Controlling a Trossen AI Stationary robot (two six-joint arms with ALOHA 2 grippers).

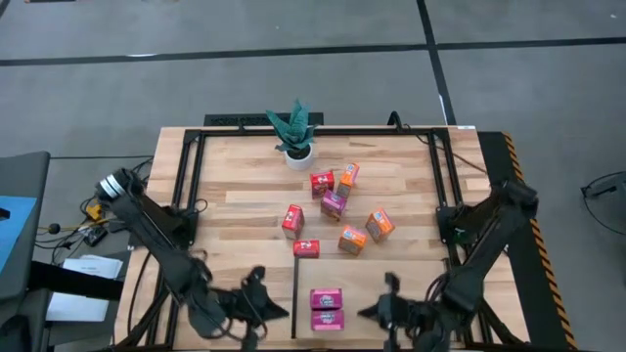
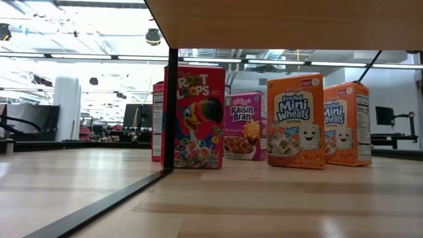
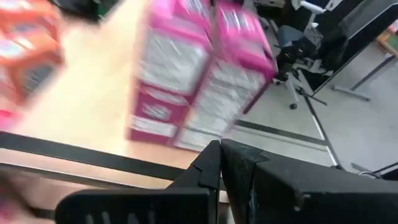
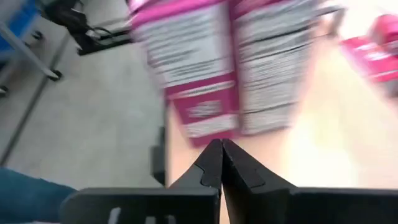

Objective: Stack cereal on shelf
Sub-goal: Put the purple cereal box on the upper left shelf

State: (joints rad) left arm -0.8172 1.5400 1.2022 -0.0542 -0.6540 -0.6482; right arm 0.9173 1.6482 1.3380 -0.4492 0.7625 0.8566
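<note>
Cereal boxes [image 1: 338, 210] stand scattered on the table [image 1: 235, 210]; two purple boxes [image 1: 327, 308] sit between the closed, empty left gripper [image 1: 277, 311] and right gripper [image 1: 372, 312].

Two cereal boxes [image 1: 327, 309] stand touching on the shelf [image 1: 391, 293] near the worktop's [image 1: 235, 176] front edge; seven others [image 1: 337, 210] scatter mid-worktop; the plant [image 1: 295, 132] stands behind them.
</note>
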